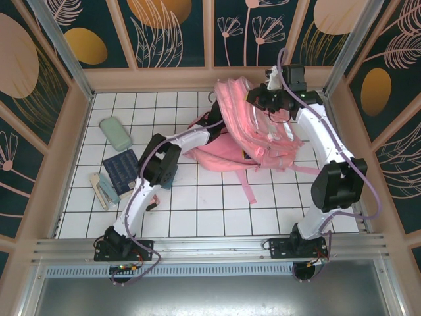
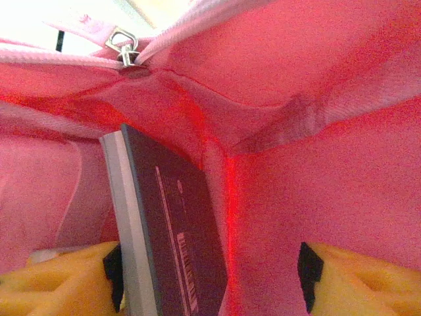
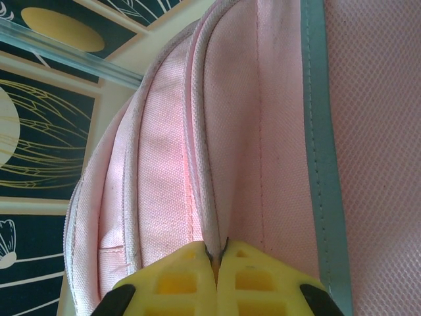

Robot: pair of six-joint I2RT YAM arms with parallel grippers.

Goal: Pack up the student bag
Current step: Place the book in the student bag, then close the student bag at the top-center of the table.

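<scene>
The student bag (image 1: 263, 135), a large pink backpack, lies at the back middle of the tiled table. My left gripper (image 2: 210, 270) is inside it, among red-lit pink lining (image 2: 316, 184). Its jaws stand wide open. A dark book (image 2: 174, 224) with a pale page edge stands upright between them, against the left finger (image 2: 59, 276) and well apart from the right one. The zip pull (image 2: 125, 49) hangs at the opening above. My right gripper (image 3: 217, 253) is shut on a fold of the bag's pink fabric (image 3: 164, 164) by a zip seam, next to the grey stripe (image 3: 319, 131), and holds the top edge up (image 1: 260, 99).
On the left of the table lie a pale green case (image 1: 116, 133), a dark blue notebook (image 1: 123, 168) and a small flat item (image 1: 104, 191). A pink strap (image 1: 247, 187) trails toward the front. Wooden walls close in the back and sides.
</scene>
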